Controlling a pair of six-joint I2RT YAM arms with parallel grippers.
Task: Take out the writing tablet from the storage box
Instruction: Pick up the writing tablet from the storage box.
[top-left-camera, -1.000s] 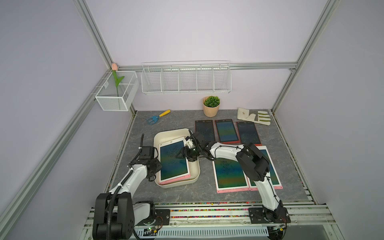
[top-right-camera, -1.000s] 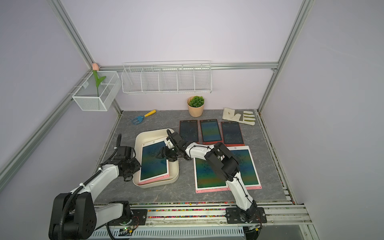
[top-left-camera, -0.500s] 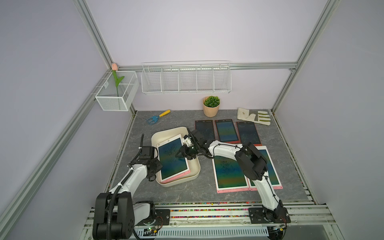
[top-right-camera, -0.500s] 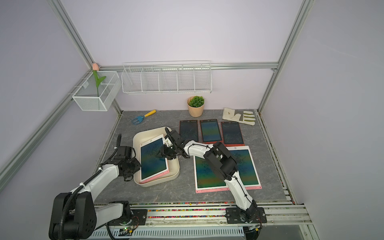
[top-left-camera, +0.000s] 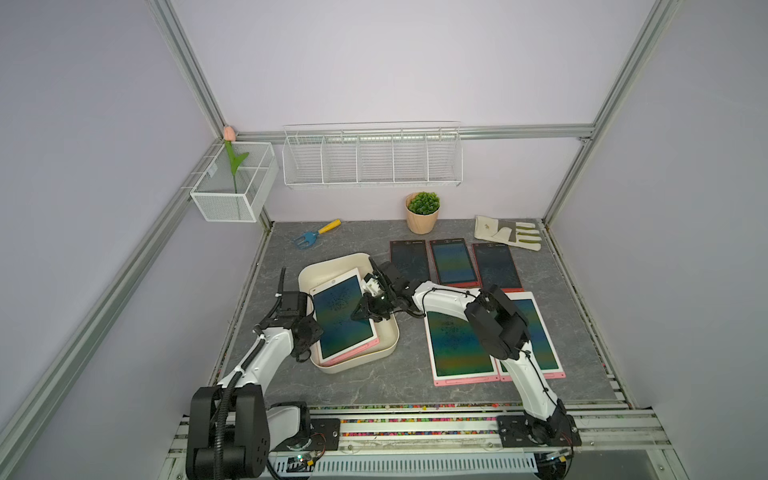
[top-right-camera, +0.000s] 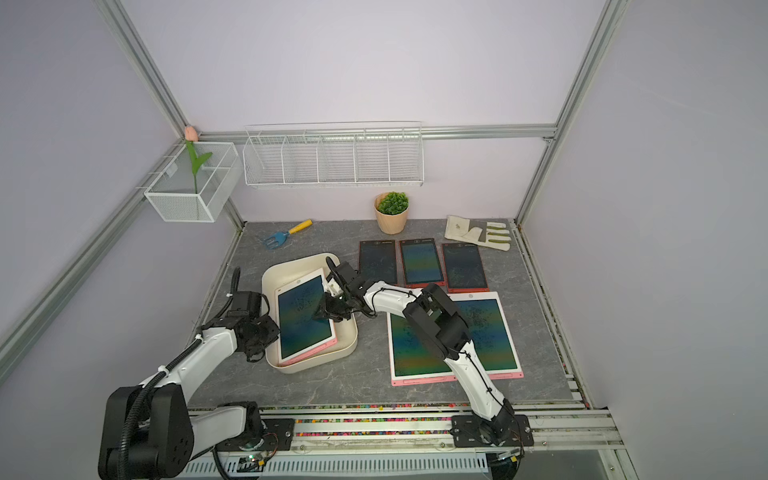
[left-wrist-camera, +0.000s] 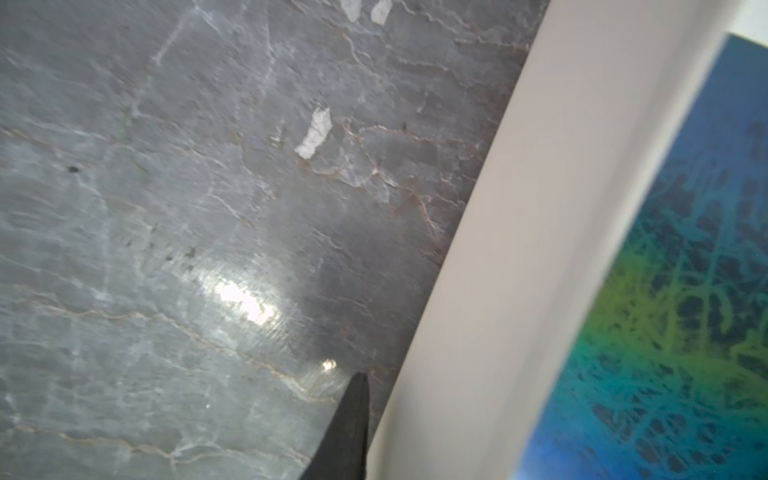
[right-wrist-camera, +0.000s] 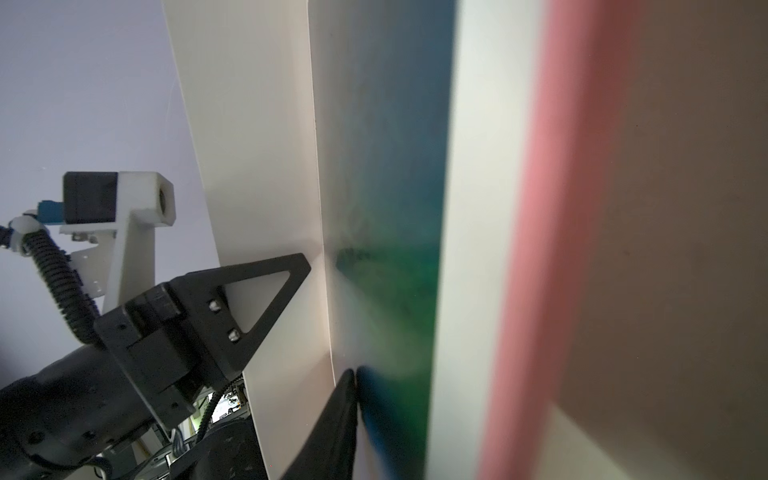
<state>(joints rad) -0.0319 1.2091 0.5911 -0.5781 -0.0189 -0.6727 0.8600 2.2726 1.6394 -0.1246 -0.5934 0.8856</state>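
We see a lab test cell: aluminium frame posts (top-left-camera: 195, 79), plain lilac walls (top-left-camera: 374, 62), two arms bolted to a base rail (top-left-camera: 415, 432).

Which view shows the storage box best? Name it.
A top view: the whole storage box shows, a tablet tilted inside. The left wrist view shows its rim between table top and tablet screen; the right wrist view, a blurred wall.

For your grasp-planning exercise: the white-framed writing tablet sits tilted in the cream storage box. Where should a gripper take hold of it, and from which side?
Grip the writing tablet on its raised long edge, the one toward the right gripper, coming from the side of the storage box that faces the loose tablets. That edge looks propped above the rim, so jaws can probably straddle the thin frame; the opposite edge sits low against the wall.
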